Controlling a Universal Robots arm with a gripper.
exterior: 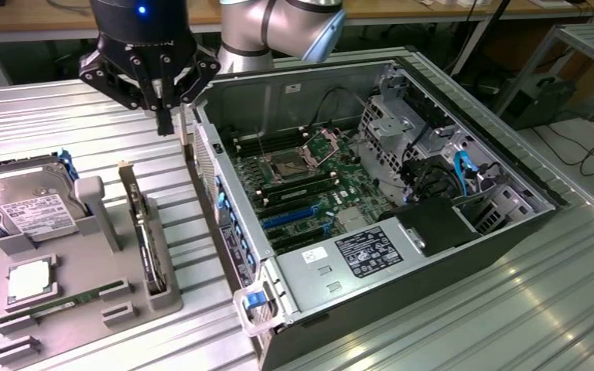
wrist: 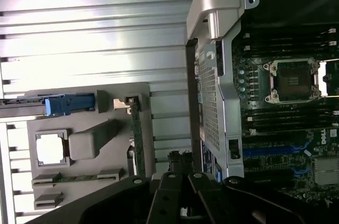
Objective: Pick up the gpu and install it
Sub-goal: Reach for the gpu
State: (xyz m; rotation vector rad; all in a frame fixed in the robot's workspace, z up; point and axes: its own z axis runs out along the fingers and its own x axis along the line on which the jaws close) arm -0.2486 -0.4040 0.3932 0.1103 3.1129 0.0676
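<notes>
claw [exterior: 163, 117]: I see it pressed together, empty, hovering beside the computer case [exterior: 308, 85] | gpu [exterior: 143, 232]: standing on edge in the grey tray [exterior: 111, 270], well apart from the claw | handling: I judge it stiff, light, fragile; I'd pinch its bare upper edge, off the components.

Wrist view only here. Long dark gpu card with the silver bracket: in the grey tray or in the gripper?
Observer: Tray. The gpu stands on edge in the grey tray. The gripper hangs apart from it, beside the open computer case, shut and empty.
Operator: What's next to it in the tray?
Observer: A silver hard drive with a white label, to the exterior view's left of the gpu.
Operator: Anything loose deeper in the case?
Observer: A blue cable runs beside the metal drive cage.
</notes>
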